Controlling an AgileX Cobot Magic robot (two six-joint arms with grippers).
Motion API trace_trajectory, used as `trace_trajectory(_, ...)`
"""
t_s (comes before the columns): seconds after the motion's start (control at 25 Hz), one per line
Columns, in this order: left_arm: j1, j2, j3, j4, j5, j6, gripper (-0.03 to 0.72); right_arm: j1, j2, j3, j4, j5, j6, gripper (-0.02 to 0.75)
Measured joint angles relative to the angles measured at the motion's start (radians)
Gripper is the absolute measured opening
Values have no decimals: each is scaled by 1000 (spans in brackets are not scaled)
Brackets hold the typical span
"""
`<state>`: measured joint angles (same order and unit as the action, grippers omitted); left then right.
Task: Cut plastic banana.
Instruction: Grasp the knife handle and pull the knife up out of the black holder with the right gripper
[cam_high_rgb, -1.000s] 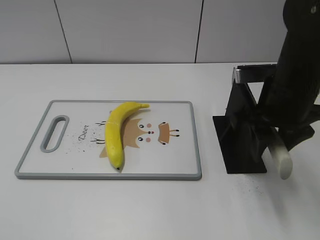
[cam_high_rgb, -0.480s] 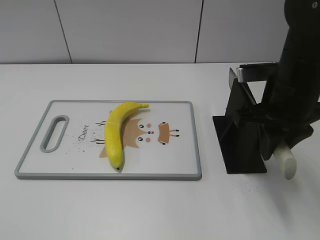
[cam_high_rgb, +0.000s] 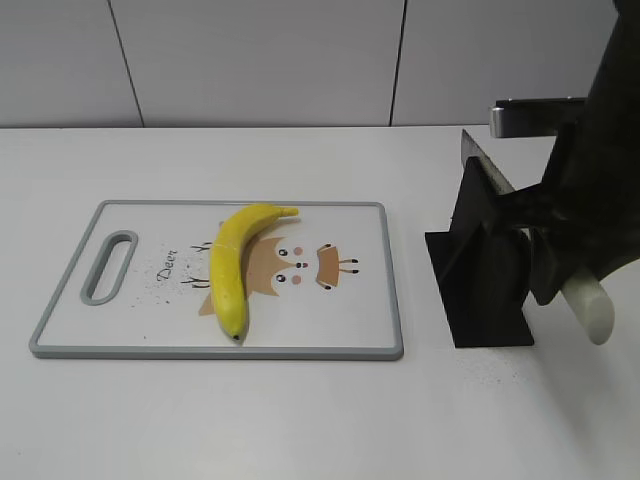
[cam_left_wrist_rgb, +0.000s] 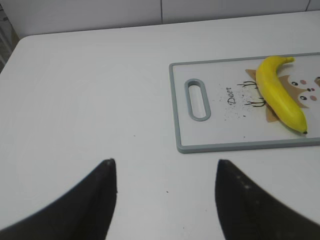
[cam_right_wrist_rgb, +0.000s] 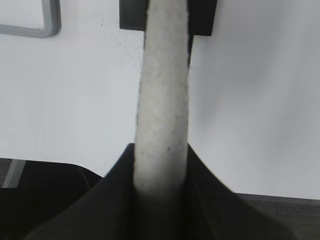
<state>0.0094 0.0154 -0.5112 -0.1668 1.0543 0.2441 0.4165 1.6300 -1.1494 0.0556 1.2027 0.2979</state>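
Note:
The plastic banana (cam_high_rgb: 232, 265) is glossy yellow and lies on the white cutting board (cam_high_rgb: 350, 320), stem to the back. It also shows in the left wrist view (cam_left_wrist_rgb: 280, 95). My right gripper (cam_high_rgb: 548, 265) is shut on a knife's white handle (cam_high_rgb: 590, 305), just right of the black knife stand (cam_high_rgb: 480, 290). A silvery part of the blade (cam_high_rgb: 525, 118) shows above the stand. In the right wrist view the jaws (cam_right_wrist_rgb: 161, 165) clamp the handle (cam_right_wrist_rgb: 162, 90). My left gripper (cam_left_wrist_rgb: 165, 162) is open and empty over bare table, left of the board (cam_left_wrist_rgb: 220, 145).
The board has a grey rim, a handle slot (cam_high_rgb: 108, 266) at its left end and a deer print. The knife stand stands on the white table to the right of the board. A pale wall runs along the back.
My right arm has risen and shifted right with the knife handle in its grip. The silvery blade part now sits higher above the stand. The banana and board have not moved.

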Motion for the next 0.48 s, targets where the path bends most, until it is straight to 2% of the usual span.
trace_trajectory(0.48,0,0,0,0,0,0,589,0,-166,-31,-42,4,-25,181)
